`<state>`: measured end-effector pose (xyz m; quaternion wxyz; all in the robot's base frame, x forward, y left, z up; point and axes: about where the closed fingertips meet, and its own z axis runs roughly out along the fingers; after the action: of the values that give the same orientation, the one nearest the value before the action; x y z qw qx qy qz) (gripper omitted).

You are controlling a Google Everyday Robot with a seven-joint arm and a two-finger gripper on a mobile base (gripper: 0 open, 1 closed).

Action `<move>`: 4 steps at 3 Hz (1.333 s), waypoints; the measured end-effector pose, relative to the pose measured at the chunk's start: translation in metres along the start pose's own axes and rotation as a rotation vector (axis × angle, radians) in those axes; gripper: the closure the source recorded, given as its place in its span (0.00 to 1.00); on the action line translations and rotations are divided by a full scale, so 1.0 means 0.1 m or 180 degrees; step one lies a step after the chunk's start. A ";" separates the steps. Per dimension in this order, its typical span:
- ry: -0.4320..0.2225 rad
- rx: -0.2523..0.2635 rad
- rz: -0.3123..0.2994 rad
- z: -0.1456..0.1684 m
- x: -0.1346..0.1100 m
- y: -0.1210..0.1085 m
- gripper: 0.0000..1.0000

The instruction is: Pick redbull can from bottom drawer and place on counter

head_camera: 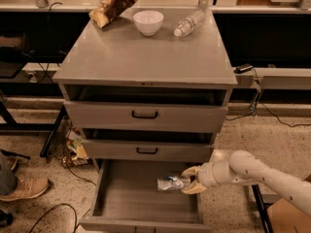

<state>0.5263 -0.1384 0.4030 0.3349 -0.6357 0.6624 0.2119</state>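
A grey cabinet with three drawers is seen from the front and above. The bottom drawer (pixel 131 198) is pulled well out, and its plain grey floor is exposed. The gripper (pixel 187 180) is positioned over the right part of this drawer, just inside its right wall, and is carried by a white arm (pixel 262 171) that enters from the lower right. The redbull can (pixel 170 183) is held on its side, its length running left to right. Its right end is clamped between the two cream-coloured fingers (pixel 191 170), one above and one below it. The can is raised off the drawer floor.

The top drawer (pixel 146 115) and the middle drawer (pixel 146 151) are each fitted with a black handle. Each is drawn out a little, so that a dark gap is left above its front.

The tabletop (pixel 146 57) is bare across its front and middle. Three things are set along its rear edge. A brown snack bag (pixel 115 4) is propped at the rear left. A white bowl (pixel 148 22) is placed upright just to the right of it. A clear plastic bottle (pixel 189 23) is laid on its side to the right of the bowl, with its cap pointed toward the front left.

On the speckled floor to the left of the cabinet, a tan shoe (pixel 25 187) and part of a trouser leg are seen at the edge of the view, and dark cables (pixel 48 212) are trailed nearby.
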 end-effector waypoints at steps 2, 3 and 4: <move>-0.0109 0.0221 -0.0303 -1.32 -1.12 -0.30 1.00; -0.0110 0.0220 -0.0303 -1.32 -1.12 -0.30 1.00; -0.0298 0.0245 -0.0340 -1.64 -1.26 -0.36 1.00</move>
<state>0.5289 -0.1690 0.6106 0.4005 -0.6462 0.6188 0.1976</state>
